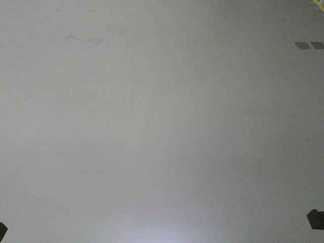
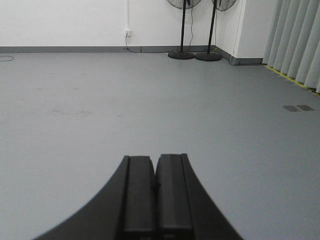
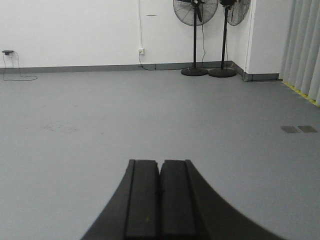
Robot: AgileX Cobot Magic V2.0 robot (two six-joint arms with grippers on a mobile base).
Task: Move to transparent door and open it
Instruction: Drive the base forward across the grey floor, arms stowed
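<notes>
Closest to the lens, my left pincer (image 2: 155, 160) is clenched: its two black pads (image 2: 138, 195) are pressed flat together with nothing between them. Over on the right wrist view it's the same, right pincer (image 3: 160, 163) clamped on itself, pads (image 3: 142, 200) touching, empty.

Beyond both tips runs bare grey floor (image 2: 75, 80), with a faint scuffed patch (image 2: 67, 111) off to the left. Two small dark rectangles (image 3: 299, 129) sit side by side on the floor to the right, and the front view catches them too.

Further out, a pale pleated curtain (image 3: 302, 45) hangs along the right side with a yellow strip (image 3: 300, 92) at its foot. At the far end a white wall (image 3: 75, 30) carries a socket (image 3: 141, 51), and near the corner stand a left fan (image 3: 194, 12) and a right fan (image 3: 225, 40), bases just beside each other.

The transparent door shows in none of my three views, so I cannot tell where it is.
</notes>
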